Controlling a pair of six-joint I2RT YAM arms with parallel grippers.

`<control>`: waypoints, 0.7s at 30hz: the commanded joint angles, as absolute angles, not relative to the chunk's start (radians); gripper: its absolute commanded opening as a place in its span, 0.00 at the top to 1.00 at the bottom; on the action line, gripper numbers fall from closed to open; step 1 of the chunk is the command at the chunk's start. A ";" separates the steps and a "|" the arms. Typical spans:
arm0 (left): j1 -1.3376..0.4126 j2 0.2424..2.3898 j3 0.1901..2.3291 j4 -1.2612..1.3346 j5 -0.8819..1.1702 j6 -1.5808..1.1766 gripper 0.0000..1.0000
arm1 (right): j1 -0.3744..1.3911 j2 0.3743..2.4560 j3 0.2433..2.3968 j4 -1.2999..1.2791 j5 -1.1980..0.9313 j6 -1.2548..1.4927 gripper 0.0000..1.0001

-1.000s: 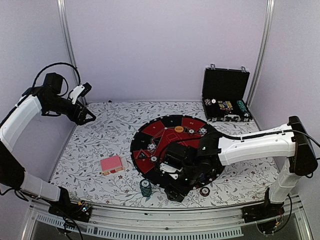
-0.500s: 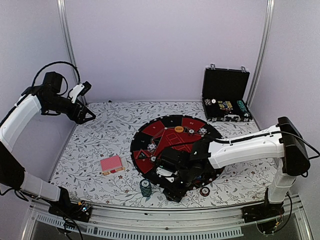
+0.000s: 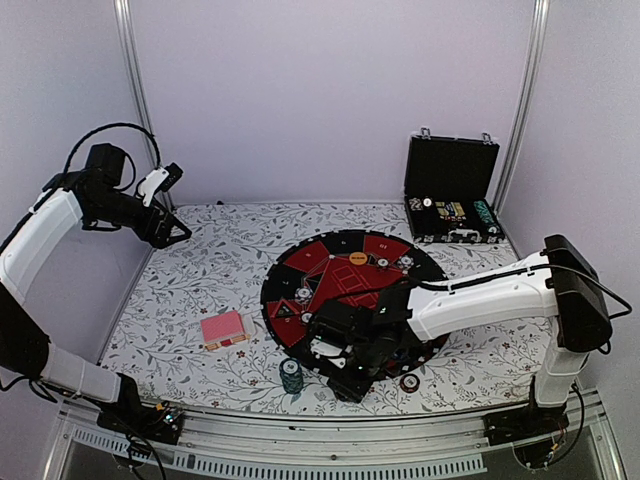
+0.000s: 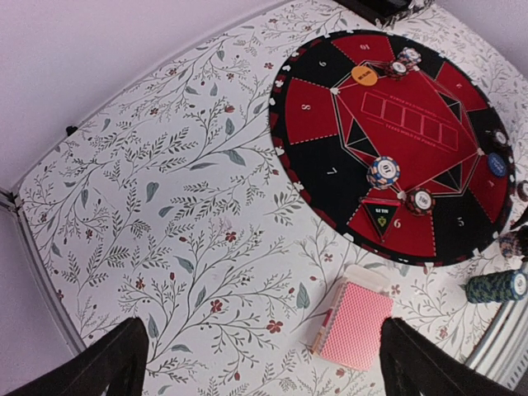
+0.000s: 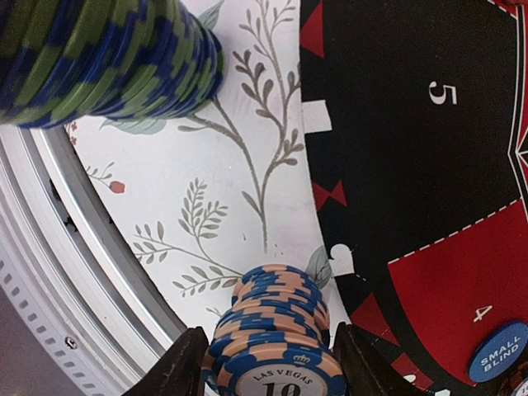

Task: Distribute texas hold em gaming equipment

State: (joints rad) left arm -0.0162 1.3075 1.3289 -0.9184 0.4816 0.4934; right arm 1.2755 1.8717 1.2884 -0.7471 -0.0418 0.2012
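My right gripper (image 3: 345,380) is low at the near rim of the round mat (image 3: 300,262). In the right wrist view it (image 5: 268,334) is closing on a skewed stack of blue-and-peach chips (image 5: 276,309) that stands on the tablecloth beside the mat (image 5: 396,148). A dark green-and-blue chip stack (image 5: 107,54) stands just left of it (image 3: 291,375). The pink-backed card deck (image 3: 223,329) lies left of the mat. My left gripper (image 3: 180,233) is open and empty, high at the back left, looking down on the deck (image 4: 356,324).
On the mat (image 4: 326,169) sit a blue-white chip (image 4: 384,172), another chip (image 4: 421,200), an orange button (image 4: 364,75) and a blue button (image 4: 496,164). A lone chip (image 3: 410,382) lies near the front edge. The open black case (image 3: 452,200) stands back right.
My right arm's elbow and forearm have swung left while the gripper stays low at the mat's near rim. My left arm has not moved.
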 commanded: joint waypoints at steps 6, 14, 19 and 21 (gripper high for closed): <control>-0.026 1.294 1.344 -0.927 0.484 0.500 0.00 | 1.271 1.863 1.320 -0.744 -0.031 0.201 0.59; -0.026 1.296 1.354 -0.928 0.488 0.495 0.00 | 1.269 1.832 1.335 -0.767 -0.025 0.211 0.72; -0.026 1.296 1.360 -0.932 0.484 0.495 0.00 | 1.265 1.774 1.344 -0.795 -0.024 0.232 0.73; -0.026 1.296 1.361 -0.931 0.484 0.495 0.00 | 1.258 1.745 1.338 -0.803 -0.026 0.242 0.74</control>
State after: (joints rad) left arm -0.0162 1.3075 1.3304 -0.9188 0.4816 0.4934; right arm 1.2720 1.8439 1.3094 -0.7773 -0.0357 0.2134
